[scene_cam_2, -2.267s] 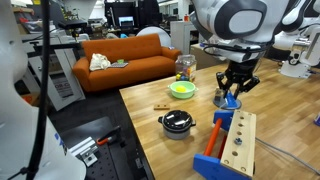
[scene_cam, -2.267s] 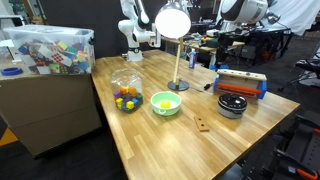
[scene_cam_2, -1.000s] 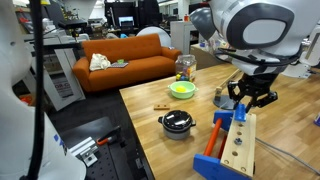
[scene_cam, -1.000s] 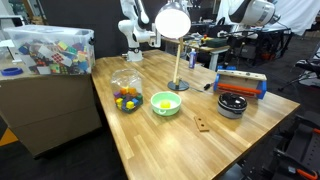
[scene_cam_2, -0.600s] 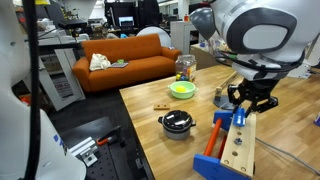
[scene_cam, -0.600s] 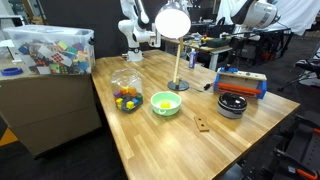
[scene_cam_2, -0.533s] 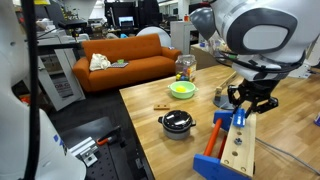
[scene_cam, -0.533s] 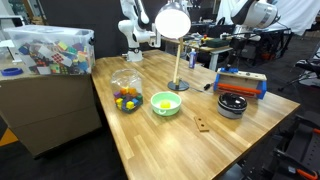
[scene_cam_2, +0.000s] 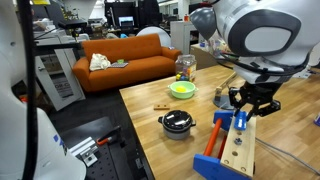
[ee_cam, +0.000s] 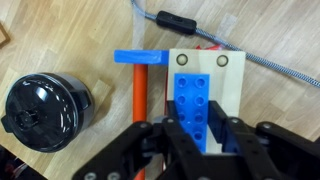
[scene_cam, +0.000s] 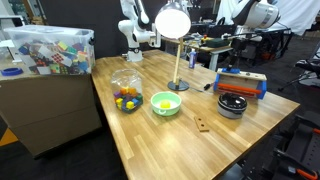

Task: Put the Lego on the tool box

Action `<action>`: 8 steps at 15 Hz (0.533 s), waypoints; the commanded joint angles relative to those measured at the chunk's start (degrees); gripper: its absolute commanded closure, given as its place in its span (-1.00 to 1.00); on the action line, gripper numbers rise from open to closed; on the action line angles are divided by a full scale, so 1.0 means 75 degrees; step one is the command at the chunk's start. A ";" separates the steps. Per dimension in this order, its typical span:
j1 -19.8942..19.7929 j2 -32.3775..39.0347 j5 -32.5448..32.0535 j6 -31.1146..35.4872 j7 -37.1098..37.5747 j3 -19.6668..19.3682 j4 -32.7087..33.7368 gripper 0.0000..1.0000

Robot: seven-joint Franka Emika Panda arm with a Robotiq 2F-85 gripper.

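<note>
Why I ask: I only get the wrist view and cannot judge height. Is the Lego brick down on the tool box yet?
Observer: In an exterior view the claw holds the blue Lego brick low over the tool box, at the end away from that camera. I cannot confirm contact.
Operator: What stands beyond the black pot?
Observer: A green bowl, with a clear jar behind it, both apart from the black pot.
</note>
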 commanded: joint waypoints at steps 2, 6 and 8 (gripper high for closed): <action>-0.0111 0.0071 0.0188 -0.0147 -0.0037 0.0023 0.0120 -0.34; -0.0075 -0.0071 0.0109 -0.0022 -0.0140 0.0022 0.0027 -0.90; -0.0050 -0.0239 0.0062 0.0050 -0.0264 0.0027 -0.0092 -1.00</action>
